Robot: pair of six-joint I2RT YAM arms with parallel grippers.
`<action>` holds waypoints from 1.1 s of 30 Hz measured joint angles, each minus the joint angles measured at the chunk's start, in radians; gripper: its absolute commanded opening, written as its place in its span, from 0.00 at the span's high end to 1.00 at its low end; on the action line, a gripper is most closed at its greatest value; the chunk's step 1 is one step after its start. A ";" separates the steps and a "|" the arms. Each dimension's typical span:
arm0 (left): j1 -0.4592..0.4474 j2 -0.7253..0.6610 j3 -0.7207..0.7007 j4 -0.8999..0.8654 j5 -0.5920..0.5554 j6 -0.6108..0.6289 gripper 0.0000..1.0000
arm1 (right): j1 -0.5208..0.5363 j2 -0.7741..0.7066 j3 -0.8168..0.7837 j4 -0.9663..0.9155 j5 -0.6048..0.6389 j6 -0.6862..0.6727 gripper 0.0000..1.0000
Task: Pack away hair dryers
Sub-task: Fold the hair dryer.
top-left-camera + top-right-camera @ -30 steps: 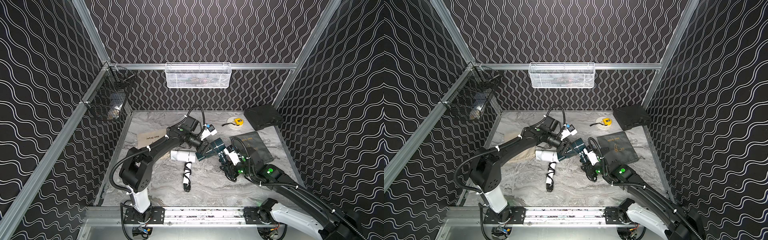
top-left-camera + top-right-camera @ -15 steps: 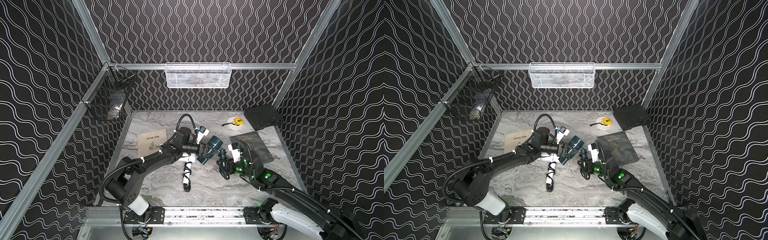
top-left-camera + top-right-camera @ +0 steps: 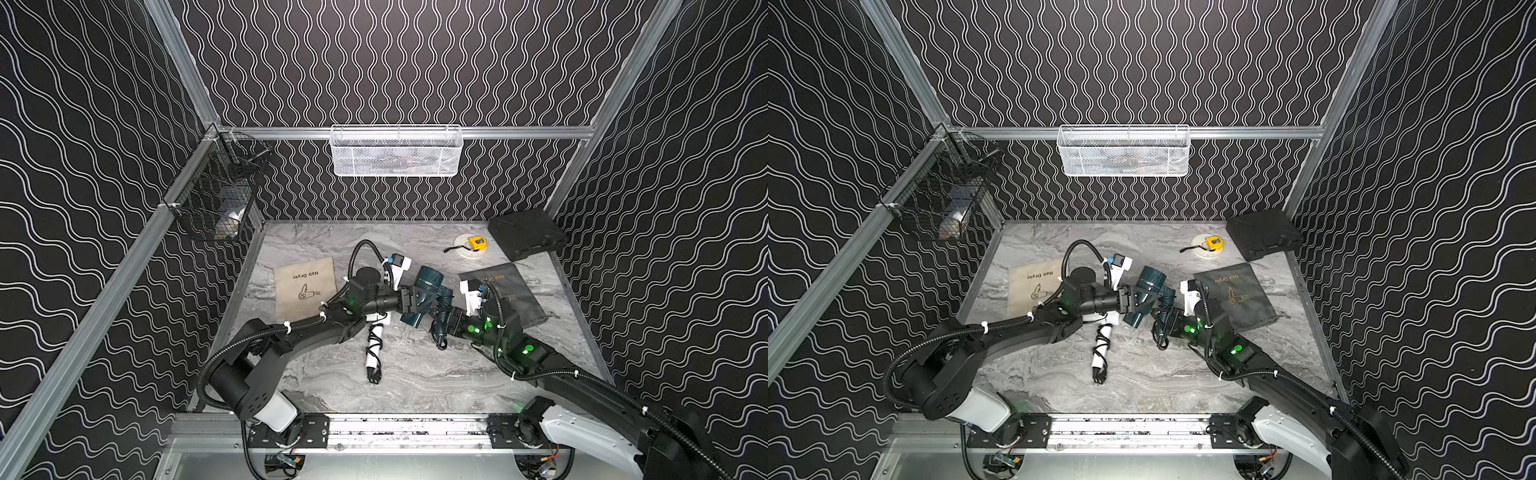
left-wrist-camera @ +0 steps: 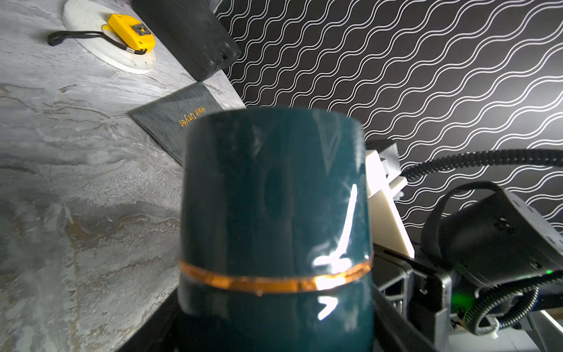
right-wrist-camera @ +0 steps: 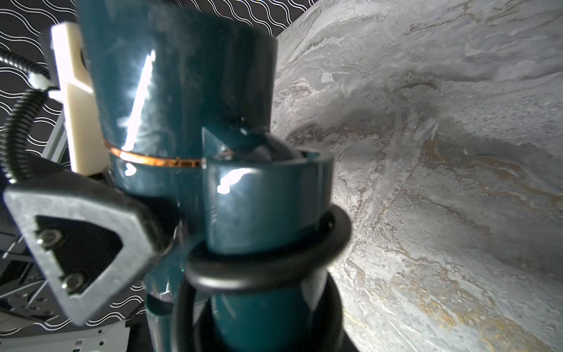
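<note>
Both top views show left end effector (image 3: 415, 302) and right end effector (image 3: 444, 322) clenching the teal hair dryer (image 3: 428, 281), swung round just now; bagging looks next.

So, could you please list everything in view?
Teal hair dryer: one, dark teal, centre, held by both claws.
White hair dryer: one, white with black cord, lying centre, partly hidden.
Beige bag: one, beige, flat at left.
Grey bag: one, dark grey, flat at right.
Tape measure: one, yellow, on a white disc at the back.
Case: one, black, back right corner.
Mesh basket: one, white, hung at the back.
Wire basket: one, black, hung at the left.
Table: one, grey marbled, underneath.
Left claw: one, black, shut on the dryer's barrel.
Right claw: one, black, shut on its handle.
</note>
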 measured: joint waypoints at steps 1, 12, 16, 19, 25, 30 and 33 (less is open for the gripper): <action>-0.003 -0.002 -0.007 0.004 -0.010 -0.005 1.00 | 0.005 0.002 0.000 -0.003 0.006 0.004 1.00; -0.019 -0.010 0.007 -0.029 -0.043 0.000 1.00 | 0.017 -0.060 0.001 -0.063 0.092 0.031 0.19; 0.006 -0.011 0.048 -0.086 -0.004 0.013 1.00 | 0.004 -0.143 0.041 -0.144 0.124 -0.013 0.01; 0.041 -0.011 0.082 -0.129 0.026 0.020 1.00 | -0.034 -0.194 0.058 -0.200 0.135 -0.048 0.00; 0.090 -0.011 0.140 -0.149 0.082 0.020 1.00 | -0.194 -0.238 0.014 -0.245 -0.003 -0.074 0.06; 0.094 -0.011 0.142 -0.146 0.126 0.018 1.00 | -0.285 -0.208 -0.046 -0.170 -0.186 -0.046 0.15; 0.095 -0.010 0.125 -0.126 0.140 0.002 1.00 | -0.291 -0.163 -0.066 -0.090 -0.290 -0.024 0.25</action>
